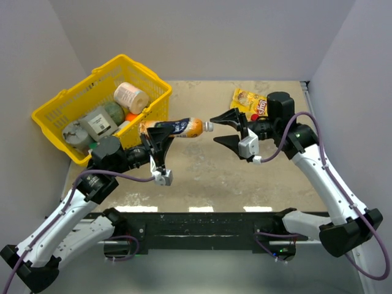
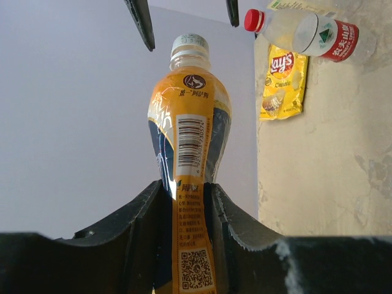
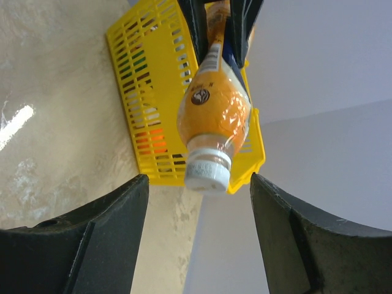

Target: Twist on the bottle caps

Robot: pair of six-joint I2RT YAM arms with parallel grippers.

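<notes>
Your left claw [image 1: 158, 131] is clamped on the bottle [image 1: 177, 128]; its cap [image 3: 208, 173] sits between the fingers of your right claw [image 1: 215, 128], which gape wide and touch nothing; pinch off-centre and the cap tilts and cross-threads, or the bottle twists in the left grip.

The left arm [image 1: 61, 214] and right arm [image 1: 334, 184] are wearing white shells between black joints (bases black too). A purple cable [image 1: 131, 178] is running along each; the left hand [image 1: 158, 130] and right hand [image 1: 222, 130] are showing black fingers [image 1: 228, 142] beside white blocks [image 1: 248, 147].
</notes>
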